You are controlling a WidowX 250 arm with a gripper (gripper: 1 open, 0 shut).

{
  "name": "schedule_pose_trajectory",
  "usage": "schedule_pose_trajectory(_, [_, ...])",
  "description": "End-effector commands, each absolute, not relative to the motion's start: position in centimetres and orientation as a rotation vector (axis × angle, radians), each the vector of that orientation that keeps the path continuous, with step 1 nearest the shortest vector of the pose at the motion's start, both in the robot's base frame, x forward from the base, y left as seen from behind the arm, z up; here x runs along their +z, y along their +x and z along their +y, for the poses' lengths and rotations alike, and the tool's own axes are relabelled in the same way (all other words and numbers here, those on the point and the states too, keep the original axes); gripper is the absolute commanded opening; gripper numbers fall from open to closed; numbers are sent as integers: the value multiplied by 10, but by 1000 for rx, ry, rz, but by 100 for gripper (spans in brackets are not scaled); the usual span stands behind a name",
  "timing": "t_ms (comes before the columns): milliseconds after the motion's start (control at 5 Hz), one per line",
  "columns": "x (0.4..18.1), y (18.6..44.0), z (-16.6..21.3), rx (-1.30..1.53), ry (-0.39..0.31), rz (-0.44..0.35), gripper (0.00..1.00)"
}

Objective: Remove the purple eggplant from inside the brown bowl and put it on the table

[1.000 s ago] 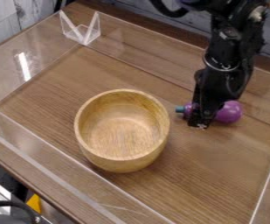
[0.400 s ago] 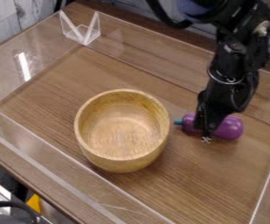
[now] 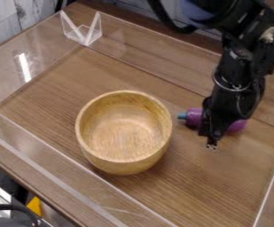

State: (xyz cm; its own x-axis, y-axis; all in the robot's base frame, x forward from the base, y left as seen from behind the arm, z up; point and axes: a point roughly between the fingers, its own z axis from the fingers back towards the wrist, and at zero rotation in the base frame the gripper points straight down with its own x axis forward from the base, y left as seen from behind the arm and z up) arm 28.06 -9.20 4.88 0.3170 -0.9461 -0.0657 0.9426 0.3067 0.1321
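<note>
the brown bowl sits upright near the middle of the desk, a little toward the front edge, and its inside shows only bare wood grain. the purple eggplant is out of the bowl and lies on the desk just to the right of it, toward the right edge; a narrow strip of desk shows between the bowl's rim and the eggplant's teal stem end, which points toward the bowl. only part of the eggplant shows, since the black arm stands in front of its middle.

the hand points straight down, with its tips at the desk surface on the near side of the eggplant. its fingers are pressed together with no gap visible between them, and nothing sits between them; the eggplant lies behind them, not in their grip. whether the fingers touch the eggplant's skin cannot be told from this view.

clear acrylic walls run along the desk's edges, and a small clear folded piece stands at the far left corner.
</note>
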Motion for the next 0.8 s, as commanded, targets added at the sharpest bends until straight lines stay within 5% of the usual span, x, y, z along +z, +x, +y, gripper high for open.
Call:
schedule_pose_trajectory(0, [62,281,-101,-1261,165,-80,0])
schedule_pose_trajectory(600, [54,281,-106,-1267,168,-78,0])
